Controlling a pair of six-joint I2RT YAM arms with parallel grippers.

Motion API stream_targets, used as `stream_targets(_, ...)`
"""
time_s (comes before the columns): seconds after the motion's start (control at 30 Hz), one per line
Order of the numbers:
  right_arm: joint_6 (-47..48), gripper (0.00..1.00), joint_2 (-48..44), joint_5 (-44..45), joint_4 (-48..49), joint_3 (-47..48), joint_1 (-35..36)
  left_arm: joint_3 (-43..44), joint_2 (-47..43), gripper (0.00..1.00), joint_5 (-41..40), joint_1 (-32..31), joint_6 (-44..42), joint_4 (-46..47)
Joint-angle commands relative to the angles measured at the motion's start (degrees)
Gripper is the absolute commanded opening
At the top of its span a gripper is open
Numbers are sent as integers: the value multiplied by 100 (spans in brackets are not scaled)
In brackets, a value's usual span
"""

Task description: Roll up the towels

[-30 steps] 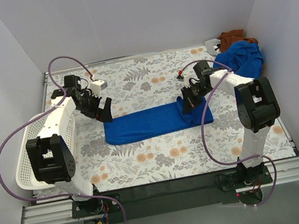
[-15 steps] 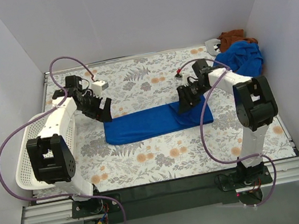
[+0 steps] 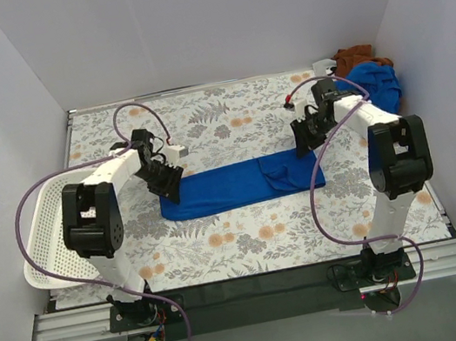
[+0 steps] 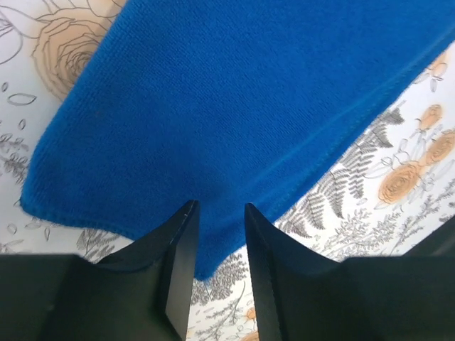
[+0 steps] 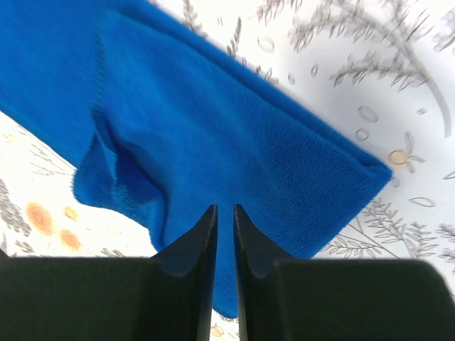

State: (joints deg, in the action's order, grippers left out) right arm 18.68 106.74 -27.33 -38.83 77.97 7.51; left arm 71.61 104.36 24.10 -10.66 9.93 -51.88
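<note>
One royal-blue towel (image 3: 231, 186) lies flat across the middle of the floral table (image 3: 249, 237), with a small fold near its right end. My left gripper (image 3: 168, 183) hangs low over the towel's left end. In the left wrist view the towel (image 4: 234, 99) and a strip of tablecloth show through the gap of the left gripper (image 4: 219, 206), which pinches nothing. My right gripper (image 3: 302, 138) is over the towel's far right corner. The right wrist view shows the right gripper (image 5: 225, 207) with only a slim gap, above the towel (image 5: 213, 128) and holding nothing.
More blue towels (image 3: 374, 85) are heaped at the back right corner, with a brown cloth (image 3: 355, 54) behind them. A white mesh basket (image 3: 46, 242) hangs over the table's left edge. White walls close in three sides.
My left gripper swung right and down to the towel's left end while its jaws narrowed. My right gripper let go of the right end, which dropped flat, and moved back and right.
</note>
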Motion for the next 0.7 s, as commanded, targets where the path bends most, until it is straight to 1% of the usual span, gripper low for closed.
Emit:
stream_targets(0.0,329,18,215,377,-151,-247,31,45,215,29,-256,-112,96,117)
stream_targets(0.03,330,17,251,404,-160,-387,31,89,312,25,-335,-112,105,125)
stream_targets(0.1,382,17,277,395,-151,-554,58,282,619,21,-467,-112,123,143)
stream_targets(0.17,435,16,243,404,-143,-801,136,458,813,14,-713,-112,123,169)
stream_targets(0.27,461,16,94,325,-151,-1142,338,879,1200,11,-924,-112,35,213)
stream_targets(0.3,453,16,41,282,-160,-1222,417,1272,1306,11,-916,-112,-17,204)
stream_targets(0.33,418,16,-12,124,-169,-1310,514,1511,1637,11,-924,-104,-79,178)
stream_targets(0.4,348,16,-118,-157,-256,-1539,909,2116,2025,10,-898,-104,-211,143)
stream_targets(0.43,338,17,-144,-637,-335,-1574,1067,2790,2227,11,-820,-112,-281,82)
stream_targets(0.47,321,17,-188,-885,-397,-1584,1408,3240,2682,12,-732,-112,-403,47)
stream_targets(0.5,303,18,-206,-1114,-476,-1557,1585,3680,2904,16,-470,-112,-457,-32)
stream_targets(0.53,295,20,-276,-1543,-494,-1505,1752,4667,3132,21,-285,-112,-509,-268)
stream_targets(0.57,251,22,-311,-1721,-529,-1435,2024,5147,3596,27,-170,-121,-527,-401)
stream_targets(0.6,198,22,-346,-1879,-538,-1243,2087,5604,3783,33,40,-121,-545,-567)
stream_targets(0.63,128,25,-381,-2116,-529,-1163,2097,6088,3950,46,86,-121,-563,-874)
stream_targets(0.67,67,26,-443,-2136,-521,-1031,2053,6571,4039,53,112,-121,-571,-972)
